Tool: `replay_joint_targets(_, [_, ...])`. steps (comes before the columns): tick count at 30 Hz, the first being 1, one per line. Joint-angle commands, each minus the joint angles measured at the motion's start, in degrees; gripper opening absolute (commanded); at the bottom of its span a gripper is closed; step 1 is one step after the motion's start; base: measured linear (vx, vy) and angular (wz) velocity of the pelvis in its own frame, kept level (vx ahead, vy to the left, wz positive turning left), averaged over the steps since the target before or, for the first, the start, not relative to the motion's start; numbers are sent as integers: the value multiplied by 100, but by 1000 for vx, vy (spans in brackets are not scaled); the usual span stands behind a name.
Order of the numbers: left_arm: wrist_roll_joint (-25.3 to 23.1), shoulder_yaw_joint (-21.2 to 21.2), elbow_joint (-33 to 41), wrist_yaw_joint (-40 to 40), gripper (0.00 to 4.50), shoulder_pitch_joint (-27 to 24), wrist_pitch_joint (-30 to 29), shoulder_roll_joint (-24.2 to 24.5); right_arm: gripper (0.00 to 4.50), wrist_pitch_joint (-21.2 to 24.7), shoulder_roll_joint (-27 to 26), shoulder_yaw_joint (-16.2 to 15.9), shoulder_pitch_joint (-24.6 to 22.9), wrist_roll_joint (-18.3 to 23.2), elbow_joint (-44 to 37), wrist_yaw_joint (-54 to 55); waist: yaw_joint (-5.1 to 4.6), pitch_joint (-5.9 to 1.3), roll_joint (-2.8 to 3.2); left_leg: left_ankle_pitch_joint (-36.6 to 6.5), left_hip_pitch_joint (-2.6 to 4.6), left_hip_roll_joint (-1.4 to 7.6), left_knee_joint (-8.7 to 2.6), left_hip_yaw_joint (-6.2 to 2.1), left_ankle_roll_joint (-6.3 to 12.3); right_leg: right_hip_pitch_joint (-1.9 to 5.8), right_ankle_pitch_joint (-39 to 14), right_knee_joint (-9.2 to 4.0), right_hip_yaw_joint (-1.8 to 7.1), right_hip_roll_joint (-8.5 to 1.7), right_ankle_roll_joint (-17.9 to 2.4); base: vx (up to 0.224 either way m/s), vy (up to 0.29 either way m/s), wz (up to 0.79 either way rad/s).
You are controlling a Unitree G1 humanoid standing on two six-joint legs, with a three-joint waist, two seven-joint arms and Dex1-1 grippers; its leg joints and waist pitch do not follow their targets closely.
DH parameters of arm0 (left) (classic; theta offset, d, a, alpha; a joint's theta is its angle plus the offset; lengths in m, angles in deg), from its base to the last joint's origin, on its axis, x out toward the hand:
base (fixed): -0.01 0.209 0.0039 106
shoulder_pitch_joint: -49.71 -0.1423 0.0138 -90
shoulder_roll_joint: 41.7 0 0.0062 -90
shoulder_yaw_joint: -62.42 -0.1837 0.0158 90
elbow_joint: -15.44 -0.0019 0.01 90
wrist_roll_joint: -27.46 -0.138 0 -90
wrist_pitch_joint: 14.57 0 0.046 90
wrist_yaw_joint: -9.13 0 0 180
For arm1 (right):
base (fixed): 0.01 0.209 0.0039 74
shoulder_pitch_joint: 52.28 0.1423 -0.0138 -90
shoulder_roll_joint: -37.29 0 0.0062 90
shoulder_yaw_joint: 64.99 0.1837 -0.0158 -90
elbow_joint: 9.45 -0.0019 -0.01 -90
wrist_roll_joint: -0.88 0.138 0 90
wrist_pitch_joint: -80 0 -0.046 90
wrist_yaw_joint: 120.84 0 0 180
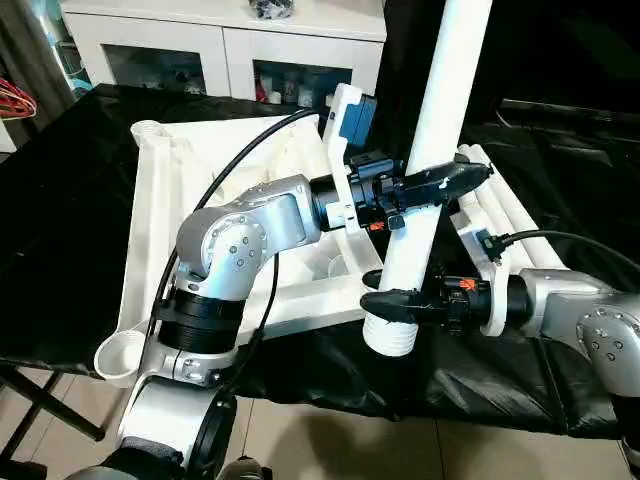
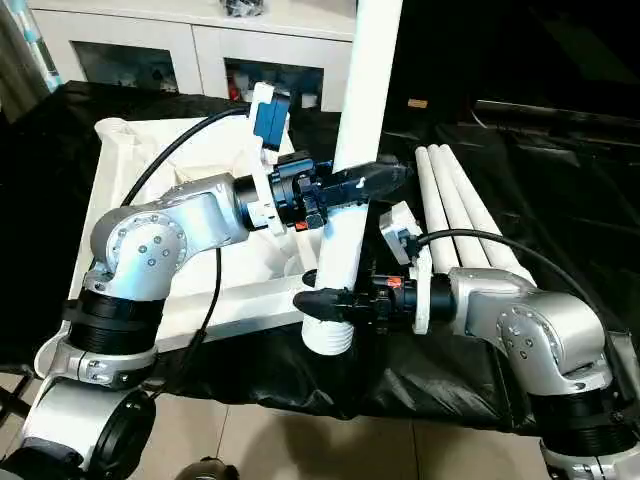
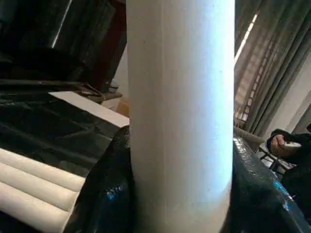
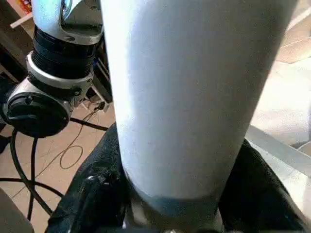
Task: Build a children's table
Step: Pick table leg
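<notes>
While the leg [image 1: 432,150] stands nearly upright over the near edge of the black-sheeted table [image 1: 60,230], I see both claws set on it. Nearest me, the right gripper [image 1: 392,300] straddles the leg low down, just above its ribbed end [image 1: 390,335], one black finger on each side of the tube; I cannot tell whether the fingers press on it. Higher up, the left gripper [image 1: 440,183] is clamped across the same leg at mid-height, with its fingers [image 3: 104,194] wrapped against the white tube. The ribbed end hangs at the table's front edge, just beside the near rim of the overturned tabletop [image 1: 150,250]. The tabletop lies ribbed side up on the black sheet, a round corner socket [image 1: 122,355] nearest me. Farther right, three spare legs [image 2: 465,215] lie side by side. Beyond stands a white cabinet [image 1: 220,35].
</notes>
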Motion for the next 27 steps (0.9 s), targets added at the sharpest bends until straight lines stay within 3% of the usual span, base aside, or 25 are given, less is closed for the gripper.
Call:
replay_joint_targets(1, [41, -185, 145, 171, 185, 69, -67, -4, 195, -58, -2, 48, 22, 21, 40, 47, 18, -384, -72, -525, 179, 265, -332, -71, 142, 217, 30, -392, 152, -408, -1417, 0, 0, 0])
replay_joint_targets(2, [-21, -202, 153, 135, 185, 70, -15, 3, 195, -64, -25, 59, 1, 24, 26, 65, 22, -386, -66, -519, 181, 266, -331, -73, 141, 218, 42, -388, 151, -408, -1422, 0, 0, 0])
replay_joint_targets(5, [10, -68, 115, -18, 258, 96, 16, -66, 195, -85, -85, 78, -54, 12, -10, 128, 19, -388, -42, -573, 182, 269, -335, -79, 110, 218, 19, -392, 149, -407, -1419, 0, 0, 0])
replay_joint_targets(6, [162, 114, 127, -77, 258, 102, 23, -133, 195, -130, -144, 114, -107, 6, -38, 196, 18, -388, -57, -566, 181, 266, -336, -76, 105, 222, 56, -389, 148, -407, -1435, 0, 0, 0])
replay_joint_targets(9, [171, 148, 171, -53, 290, 81, 94, -116, 194, -163, -201, 152, -130, 11, -45, 263, 27, -390, -55, -548, 180, 264, -333, -79, 113, 223, 108, -385, 145, -412, -1481, 0, 0, 0])
replay_joint_targets(15, [274, 637, 244, -400, 295, 22, 574, -306, 194, -768, -564, 322, -261, -305, -162, 799, 25, -377, -63, -608, 173, 272, -350, -78, 83, 214, 68, -395, 146, -414, -1451, 0, 0, 0])
replay_joint_targets(17, [-12, 810, 168, -761, 295, -14, 928, -312, 194, -861, -693, 478, -304, -334, -277, 1062, 29, -377, -59, -694, 174, 273, -352, -82, 73, 219, -41, -420, 147, -424, -1427, 0, 0, 0])
replay_joint_targets(19, [-386, 563, 366, -732, 295, -291, 977, 39, 194, -984, -728, 584, -358, -459, -394, 1348, 32, -381, -45, -702, 187, 280, -367, -100, 37, 212, -114, -416, 146, -413, -1278, 0, 0, 0])
replay_joint_targets(22, [-355, 693, 491, -922, 295, -466, 869, 95, 194, -1062, -806, 752, -408, -421, -475, 1541, 12, -382, -35, -629, 178, 269, -373, -91, -13, 200, -50, -393, 148, -397, -1136, 0, 0, 0])
replay_joint_targets(23, [-426, 795, 527, -1149, 295, -545, 880, 109, 194, -1107, -839, 860, -457, -403, -548, 1641, -4, -377, -84, -675, 185, 266, -373, -78, -13, 192, -61, -408, 145, -386, -1151, 0, 0, 0])
replay_joint_targets(24, [-634, 796, 525, -1289, 295, -608, 1027, 158, 194, -1114, -843, 907, -498, -399, -615, 1698, 17, -384, -46, -688, 192, 274, -373, -88, -29, 188, -88, -396, 145, -399, -1166, 0, 0, 0])
replay_joint_targets(27, [-1323, 760, 435, -1807, 295, -769, 1474, 307, 194, -1218, -872, 992, -614, -589, -769, 1971, 26, -369, -44, -763, 192, 292, -397, -101, -48, 176, -218, -434, 152, -394, -1022, 0, 0, 0])
